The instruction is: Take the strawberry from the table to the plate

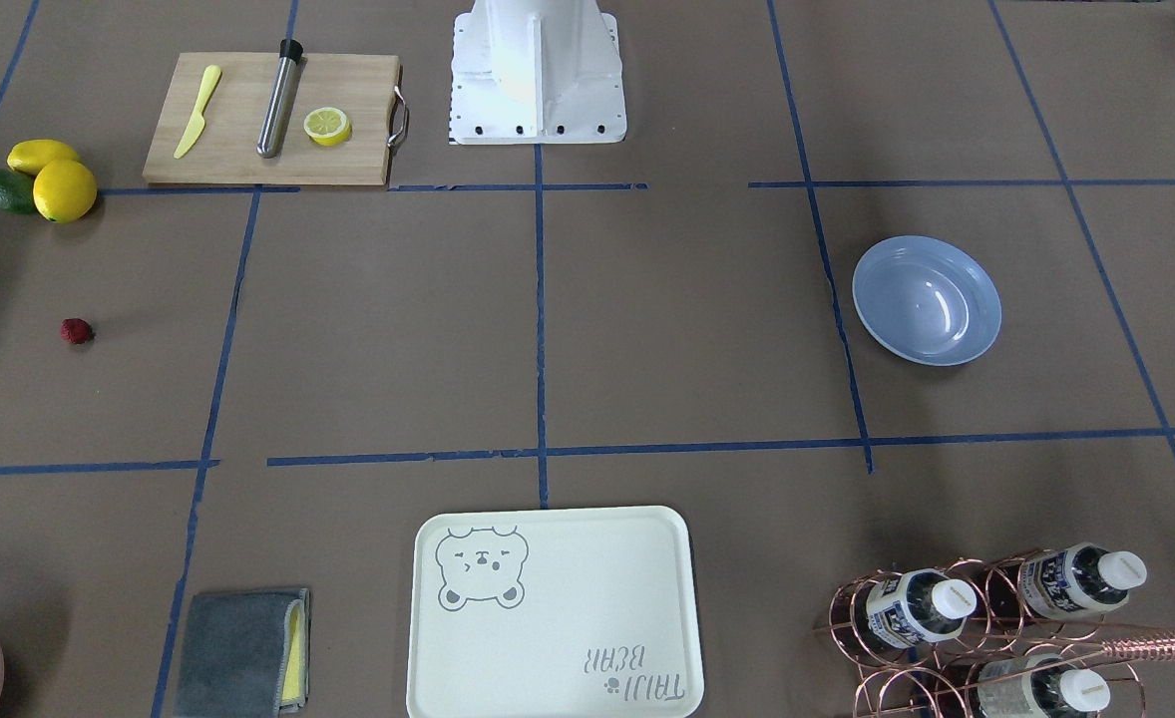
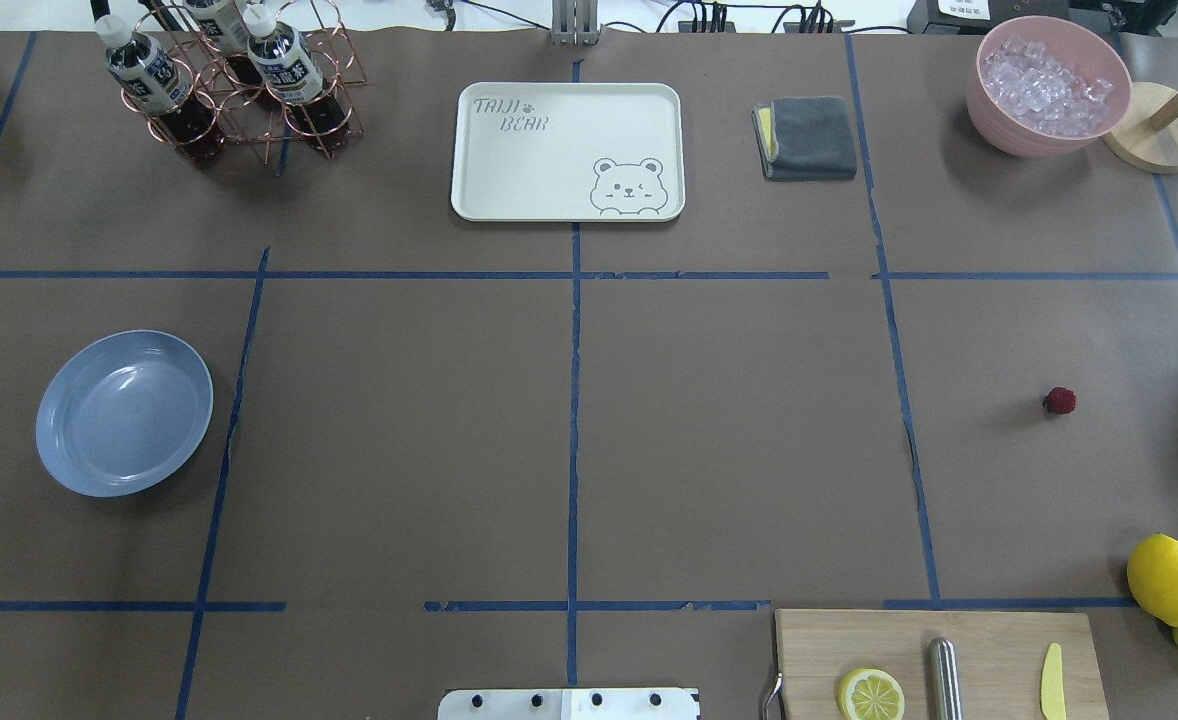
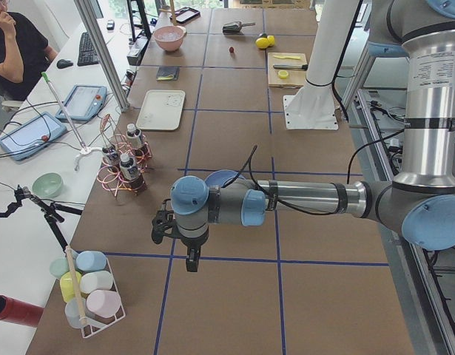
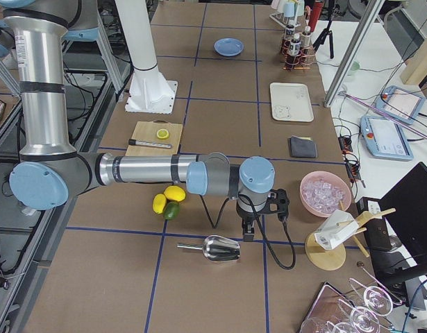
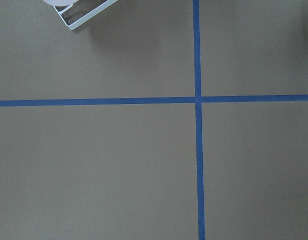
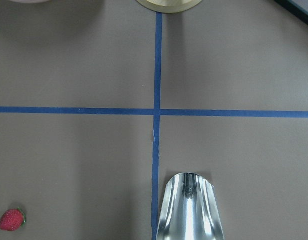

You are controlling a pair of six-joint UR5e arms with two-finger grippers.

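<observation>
The strawberry point(image 2: 1059, 401), tiny and dark red, lies alone on the brown table point(image 2: 729, 420) at the right side of the overhead view; it also shows as the strawberry point(image 1: 76, 331) and in the right wrist view's lower left corner point(image 6: 12, 219). The pale blue plate point(image 2: 124, 412) sits far off at the left, holding nothing. My right gripper point(image 4: 246, 237) hangs above the table near the strawberry's end, beside a metal scoop point(image 4: 214, 248). My left gripper point(image 3: 190, 266) hovers over bare table in front of the plate point(image 3: 223, 177). I cannot tell whether either gripper is open or shut.
A wooden cutting board point(image 2: 934, 660) carries a lemon half, a metal rod and a yellow knife. Whole lemons point(image 2: 1166, 578) and an avocado lie nearby. A bear-print tray point(image 2: 567, 150), grey cloth point(image 2: 807, 138), ice bowl point(image 2: 1049, 85) and bottle rack point(image 2: 234, 80) line the far edge.
</observation>
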